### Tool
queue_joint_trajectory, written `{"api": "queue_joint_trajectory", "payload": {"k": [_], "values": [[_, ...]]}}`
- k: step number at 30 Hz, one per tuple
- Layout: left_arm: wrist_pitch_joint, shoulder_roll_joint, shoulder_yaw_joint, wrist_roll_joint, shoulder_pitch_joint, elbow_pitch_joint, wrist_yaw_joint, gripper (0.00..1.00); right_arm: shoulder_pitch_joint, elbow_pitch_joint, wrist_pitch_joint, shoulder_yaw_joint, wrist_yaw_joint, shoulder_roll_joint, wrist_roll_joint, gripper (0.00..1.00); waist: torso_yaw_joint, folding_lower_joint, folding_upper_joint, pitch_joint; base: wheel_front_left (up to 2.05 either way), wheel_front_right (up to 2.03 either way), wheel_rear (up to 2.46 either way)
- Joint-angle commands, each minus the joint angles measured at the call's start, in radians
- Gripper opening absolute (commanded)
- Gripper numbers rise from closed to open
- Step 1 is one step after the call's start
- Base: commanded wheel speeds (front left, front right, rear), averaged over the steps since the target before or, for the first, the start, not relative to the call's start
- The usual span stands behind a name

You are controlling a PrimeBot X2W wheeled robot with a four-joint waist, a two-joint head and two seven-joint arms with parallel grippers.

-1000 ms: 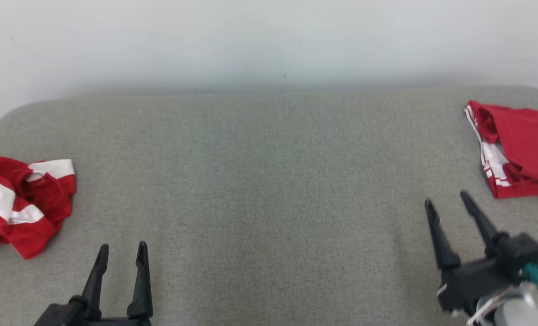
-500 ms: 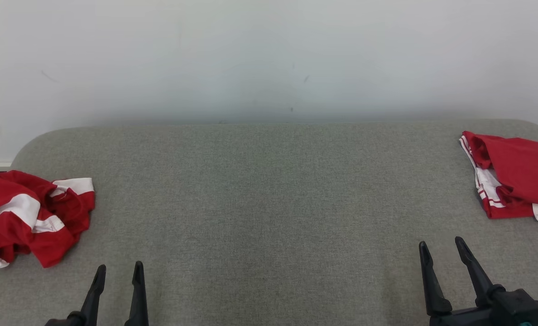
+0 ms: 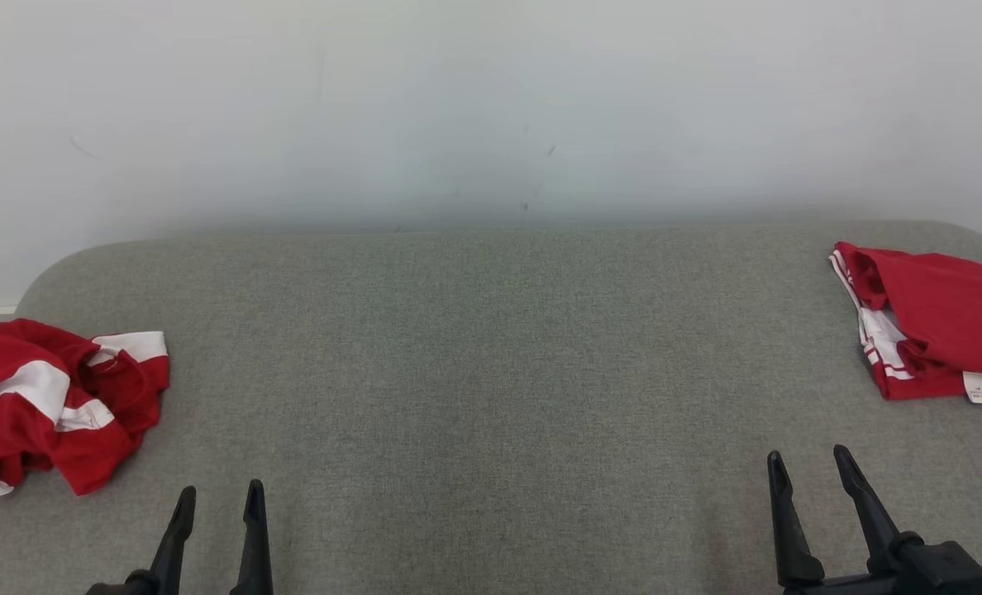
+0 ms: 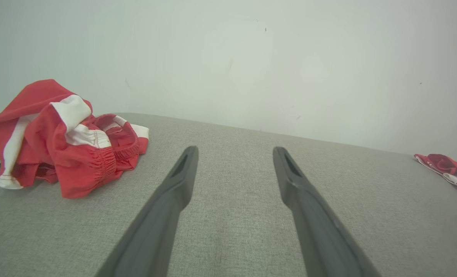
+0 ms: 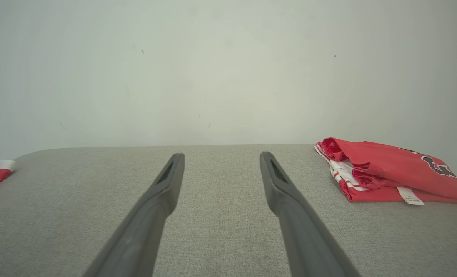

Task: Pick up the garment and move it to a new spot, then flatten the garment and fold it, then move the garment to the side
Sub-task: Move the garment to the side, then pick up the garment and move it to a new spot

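A crumpled red and white garment (image 3: 53, 405) lies at the left end of the grey padded table (image 3: 491, 347); the left wrist view has it as a heap (image 4: 65, 138) left of the fingers. A folded red garment (image 3: 933, 326) with a white label rests flat at the right end, also in the right wrist view (image 5: 390, 173). My left gripper (image 3: 219, 492) is open low at the front left, to the right of the heap and apart from it. My right gripper (image 3: 807, 457) is open at the front right, in front of the folded garment, holding nothing.
A plain pale wall (image 3: 491, 107) rises behind the table's far edge. The table's corners are rounded, and the crumpled heap reaches the left edge. Bare grey fabric spans the wide middle between the two garments.
The head camera has tilted up, showing more wall. My right gripper has drawn back from beside the folded garment to the front right. The garments lie as before.
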Motion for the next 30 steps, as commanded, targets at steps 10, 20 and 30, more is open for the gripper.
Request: {"api": "queue_joint_trajectory", "payload": {"k": [10, 20, 30], "values": [[-0.002, -0.003, 0.008, 0.014, -0.001, 0.008, -0.005, 1.0, 0.009, 0.01, 0.002, -0.004, -0.003, 0.01, -0.005, 1.0, 0.012, 0.0, 0.0, 0.004, 0.0, 0.0, 0.0], [-0.002, 0.005, 0.022, 0.02, -0.004, 0.01, -0.001, 1.0, 0.015, 0.021, 0.002, -0.001, -0.003, 0.016, 0.006, 1.0, 0.077, 0.0, 0.0, 0.0, 0.0, 0.0, 0.0], [-0.002, 0.019, 0.051, 0.005, -0.011, 0.006, 0.014, 1.0, 0.017, 0.037, 0.0, 0.002, -0.003, 0.022, 0.007, 1.0, 0.248, 0.0, 0.0, 0.014, 0.0, 0.0, 0.0]]}}
